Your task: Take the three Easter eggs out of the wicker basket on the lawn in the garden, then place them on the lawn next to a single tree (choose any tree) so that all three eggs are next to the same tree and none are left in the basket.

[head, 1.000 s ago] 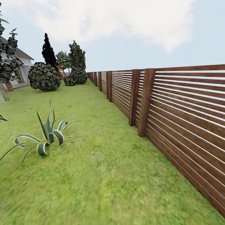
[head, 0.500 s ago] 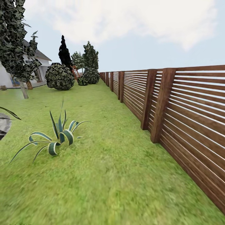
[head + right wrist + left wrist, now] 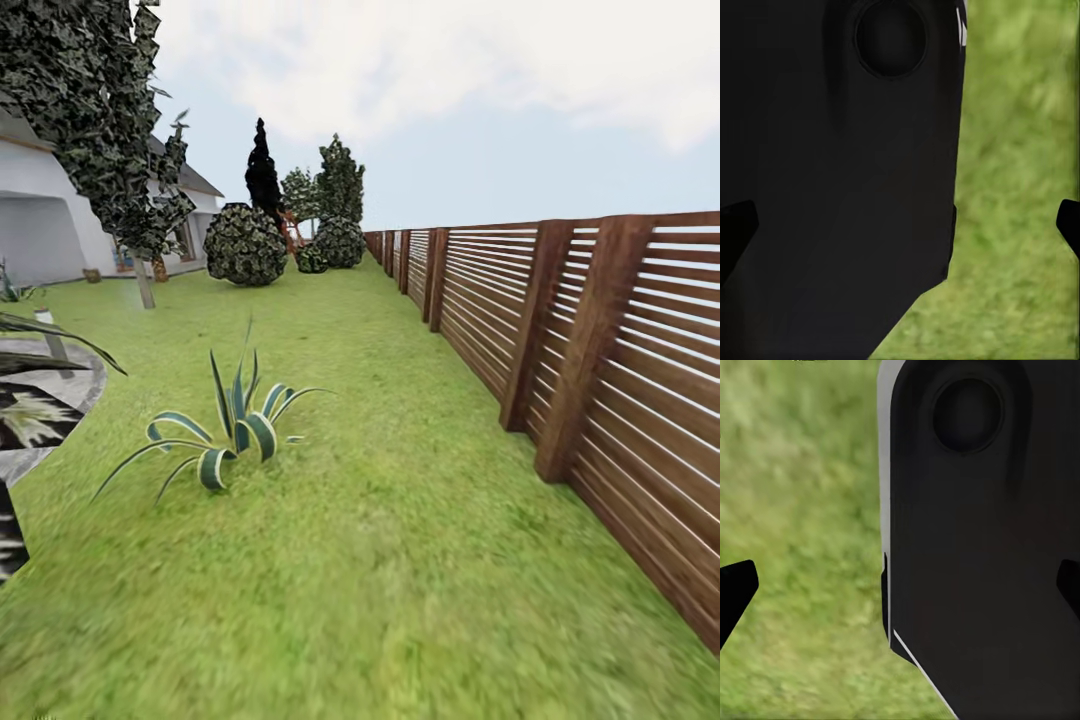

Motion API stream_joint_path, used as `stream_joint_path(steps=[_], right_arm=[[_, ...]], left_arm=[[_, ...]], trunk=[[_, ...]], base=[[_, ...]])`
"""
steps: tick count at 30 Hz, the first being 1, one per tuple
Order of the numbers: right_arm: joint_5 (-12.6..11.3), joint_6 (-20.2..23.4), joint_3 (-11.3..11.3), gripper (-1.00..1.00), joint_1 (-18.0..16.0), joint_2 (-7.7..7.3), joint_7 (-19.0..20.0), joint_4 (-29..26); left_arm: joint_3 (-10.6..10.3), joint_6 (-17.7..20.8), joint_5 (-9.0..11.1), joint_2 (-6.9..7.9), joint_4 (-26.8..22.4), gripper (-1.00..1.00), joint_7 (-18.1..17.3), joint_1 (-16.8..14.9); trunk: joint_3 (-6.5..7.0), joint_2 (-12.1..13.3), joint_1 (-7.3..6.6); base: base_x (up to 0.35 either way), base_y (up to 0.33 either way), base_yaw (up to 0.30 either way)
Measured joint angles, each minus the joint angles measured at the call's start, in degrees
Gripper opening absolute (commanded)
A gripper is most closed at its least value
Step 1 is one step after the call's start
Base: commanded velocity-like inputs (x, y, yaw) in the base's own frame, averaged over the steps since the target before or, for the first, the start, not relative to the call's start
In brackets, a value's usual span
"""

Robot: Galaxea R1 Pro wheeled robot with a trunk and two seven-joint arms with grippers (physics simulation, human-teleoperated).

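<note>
Ahead, the lawn runs beside a slatted brown fence, the tree at far left, a striped spiky plant nearer. Left gripper and right gripper both show fingertips spread wide, holding nothing.

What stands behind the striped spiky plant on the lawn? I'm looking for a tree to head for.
Behind the striped plant, across open lawn, stands a tree, then rounded bushes. Its foliage hides part of the house.

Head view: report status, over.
Both grippers open, empty. Lawn ahead, tree far left. Spiky plant near path; fence right.
</note>
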Motion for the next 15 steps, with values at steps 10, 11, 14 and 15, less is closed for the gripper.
stream_joint_path(steps=[10,11,14,15], right_arm=[[0.07,-0.12,0.00,1.00,0.01,0.00,0.29,0.01],[0.07,-0.15,0.00,1.00,0.01,0.00,0.34,0.01],[0.08,-0.19,0.00,1.00,0.01,0.00,0.39,0.00],[0.08,-0.21,0.00,1.00,0.01,0.00,0.40,0.00]], left_arm=[[-0.01,0.00,0.00,0.00,0.00,1.00,0.00,-0.01],[-0.01,0.00,0.00,0.00,0.01,1.00,0.00,-0.01],[-0.01,0.00,0.00,0.00,0.02,1.00,0.00,-0.01],[-0.01,0.00,0.00,0.00,0.01,1.00,0.00,-0.01]], trunk=[[0.00,0.00,0.00],[0.00,0.00,0.00],[0.00,0.00,0.00],[0.00,0.00,0.00]], base=[[0.203,0.000,-0.006],[0.210,0.000,-0.218],[0.212,0.000,-0.262],[0.213,0.000,-0.283]])
